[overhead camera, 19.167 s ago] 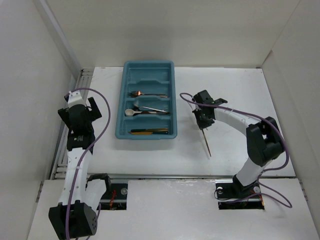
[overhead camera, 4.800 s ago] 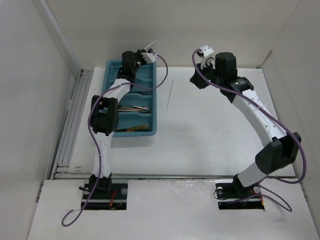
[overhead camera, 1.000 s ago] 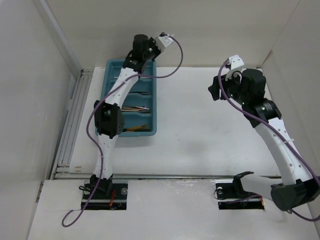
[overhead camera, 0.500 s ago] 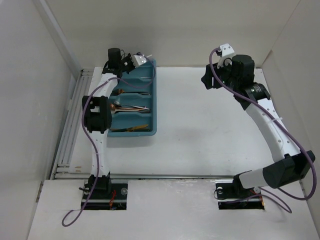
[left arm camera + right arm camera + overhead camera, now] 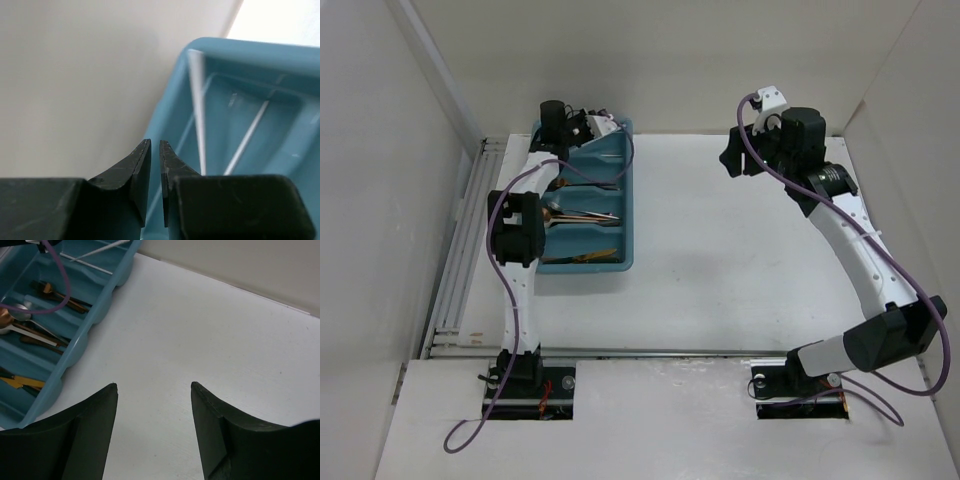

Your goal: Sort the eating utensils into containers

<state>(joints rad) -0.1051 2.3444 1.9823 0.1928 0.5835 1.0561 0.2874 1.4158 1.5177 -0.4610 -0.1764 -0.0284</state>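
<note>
The teal tray [image 5: 629, 190] lies at the back left of the table, with copper, silver and black utensils [image 5: 582, 215] in its middle slots and gold ones [image 5: 588, 257] in the near slot. My left gripper [image 5: 610, 127] hovers over the tray's far end. Its jaws [image 5: 155, 145] stand a narrow slit apart with nothing between them. One white chopstick [image 5: 197, 100] leans against the tray's far rim [image 5: 180, 100], another [image 5: 247, 140] lies in the far slot. My right gripper [image 5: 730, 160] hangs open and empty [image 5: 154, 385] above bare table right of the tray [image 5: 85, 335].
White walls close in the table at the back and both sides. A metal rail [image 5: 460, 250] runs along the left edge beside the tray. The left arm's purple cable [image 5: 55, 285] loops over the tray's far slots.
The left gripper has come down from over the tray's far right corner to its far end, and its jaws have parted slightly. The right arm has swung back and to the left.
</note>
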